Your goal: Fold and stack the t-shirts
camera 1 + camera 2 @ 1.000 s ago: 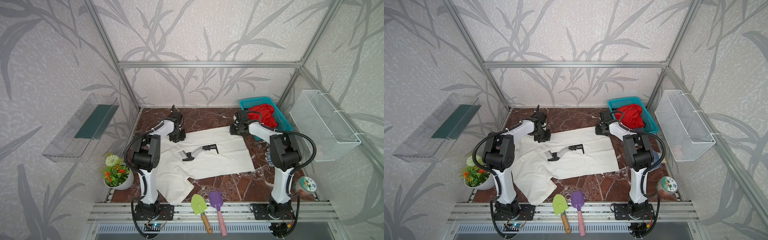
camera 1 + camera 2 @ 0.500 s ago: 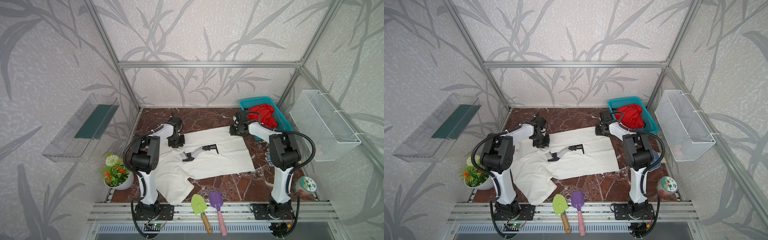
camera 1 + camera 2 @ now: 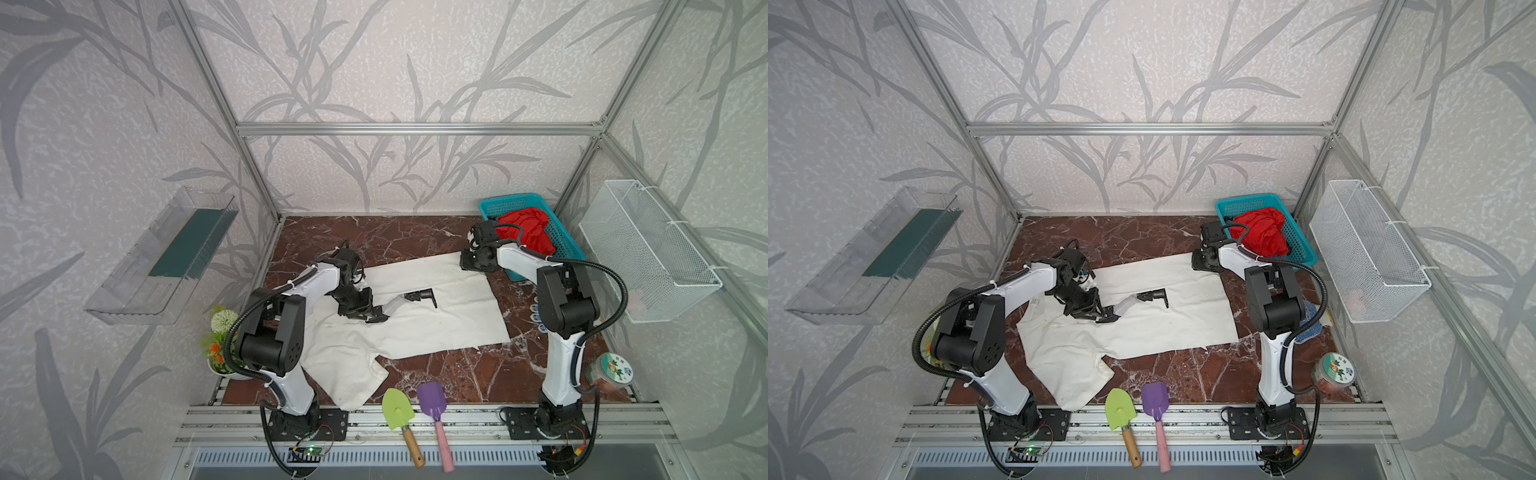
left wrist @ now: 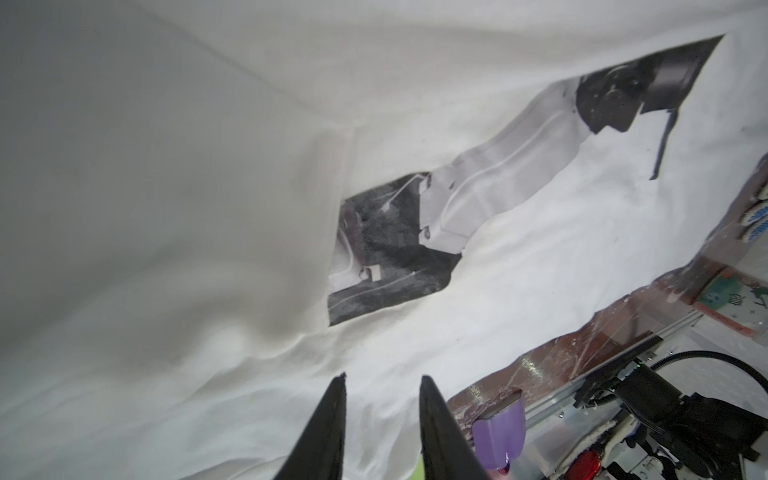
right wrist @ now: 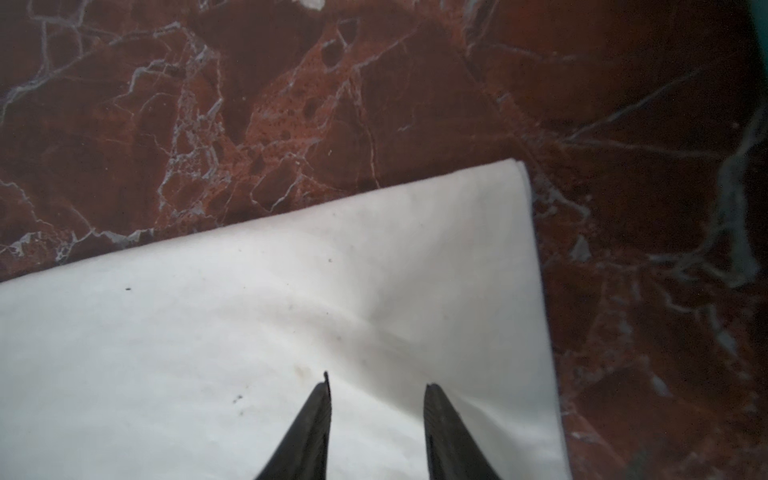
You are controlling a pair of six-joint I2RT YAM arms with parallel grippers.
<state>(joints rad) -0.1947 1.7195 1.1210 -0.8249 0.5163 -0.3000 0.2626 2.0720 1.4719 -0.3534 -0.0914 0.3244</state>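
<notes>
A large cream-white t-shirt [image 3: 449, 316] [image 3: 1175, 328] with a black-and-grey robot-arm print lies spread on the marble table, one sleeve trailing to the front edge. My left gripper [image 3: 374, 316] [image 3: 1108, 318] hovers low over it at the print's left end. Its fingers are open, with only cloth [image 4: 540, 257] showing behind the gap [image 4: 382, 380]. A fold of cloth covers part of the print there. My right gripper [image 3: 468, 262] [image 5: 378, 380] is open just above the shirt's far right corner [image 5: 478, 232]. A red t-shirt [image 3: 525, 226] [image 3: 1262, 230] lies bunched in the teal basket [image 3: 515, 200].
A green trowel [image 3: 397, 409] and a purple scoop [image 3: 432, 401] lie at the front edge. A flower pot [image 3: 218, 345] stands front left, a jar [image 3: 613, 370] front right. A blue-and-white glove [image 3: 1308, 320] lies behind the right arm. A wire basket [image 3: 648, 249] hangs on the right wall.
My left gripper has moved from the shirt's far left edge toward the front, onto the left end of the print. The right gripper has stayed at the far right corner.
</notes>
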